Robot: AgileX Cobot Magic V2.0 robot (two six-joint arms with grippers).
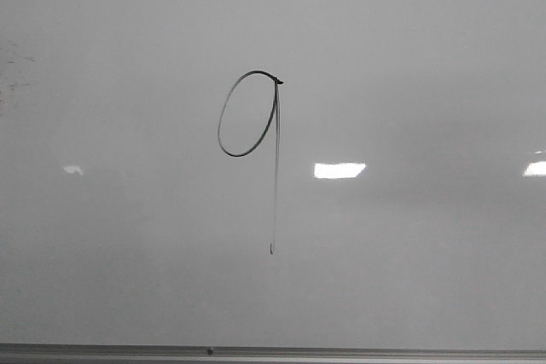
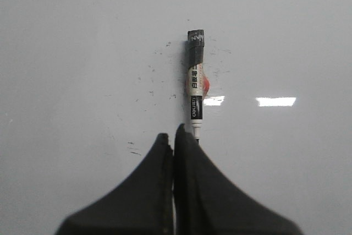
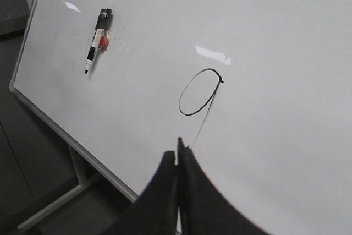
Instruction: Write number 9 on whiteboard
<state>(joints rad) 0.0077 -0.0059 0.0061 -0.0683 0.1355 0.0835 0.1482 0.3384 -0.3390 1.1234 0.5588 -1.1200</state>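
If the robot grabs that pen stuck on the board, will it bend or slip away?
The marker looks like hard plastic, so it probably stays stiff. Its round, smooth barrel might slip or roll. It seems small and light. A red piece beside it may hold it to the whiteboard.

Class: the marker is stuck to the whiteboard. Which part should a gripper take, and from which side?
Probably the marker mid-barrel, near the label. It lies flat on the whiteboard, so approach head-on, with the jaws spanning the narrow barrel. A red blob sits beside it; what it is can't be told.
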